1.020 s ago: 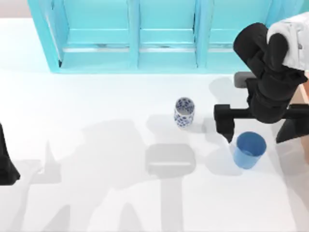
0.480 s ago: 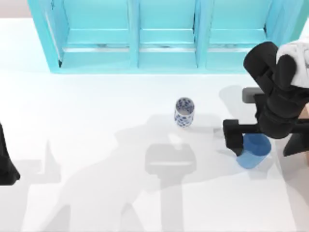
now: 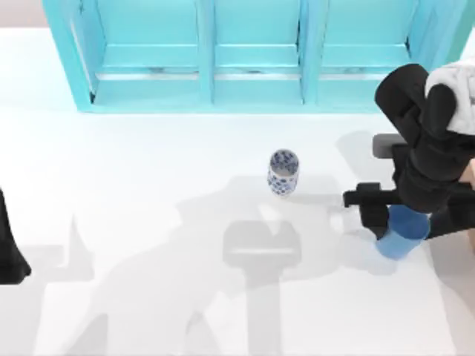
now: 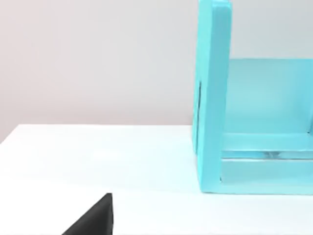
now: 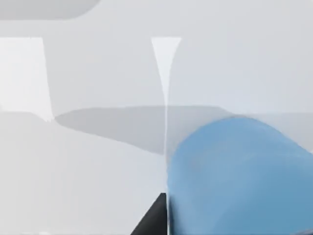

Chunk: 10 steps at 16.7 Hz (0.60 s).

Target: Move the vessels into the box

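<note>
Progress: no cup boxed | our right gripper straddles the blue cup, right of the floral cup; grip cannot be told | floral cup untouched on table | box edge beyond blue cup | left arm parked far left.

The right arm reaches in from the right side, bent over, its right hand hanging low with one dark finger plainly seen on the left and the other near the right edge. The left arm sits parked at the far left edge.
</note>
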Each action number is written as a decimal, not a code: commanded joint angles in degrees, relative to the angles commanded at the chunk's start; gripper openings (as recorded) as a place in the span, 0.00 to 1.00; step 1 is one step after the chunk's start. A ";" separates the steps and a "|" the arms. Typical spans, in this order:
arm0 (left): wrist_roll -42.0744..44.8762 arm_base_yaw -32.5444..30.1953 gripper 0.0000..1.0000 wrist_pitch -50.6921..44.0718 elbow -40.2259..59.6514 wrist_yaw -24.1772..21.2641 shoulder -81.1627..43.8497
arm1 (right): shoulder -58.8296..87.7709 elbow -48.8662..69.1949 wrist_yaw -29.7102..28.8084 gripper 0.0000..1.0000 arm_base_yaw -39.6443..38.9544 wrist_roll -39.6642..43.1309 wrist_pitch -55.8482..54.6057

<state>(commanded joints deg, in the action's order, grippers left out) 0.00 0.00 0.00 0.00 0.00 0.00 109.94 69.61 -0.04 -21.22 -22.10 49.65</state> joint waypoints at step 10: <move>0.00 0.00 1.00 0.00 0.00 0.00 0.00 | 0.00 0.00 0.00 0.00 0.00 0.00 0.00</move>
<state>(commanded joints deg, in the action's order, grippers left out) 0.00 0.00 0.00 0.00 0.00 0.00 109.94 69.61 -0.04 -21.22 -22.10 49.65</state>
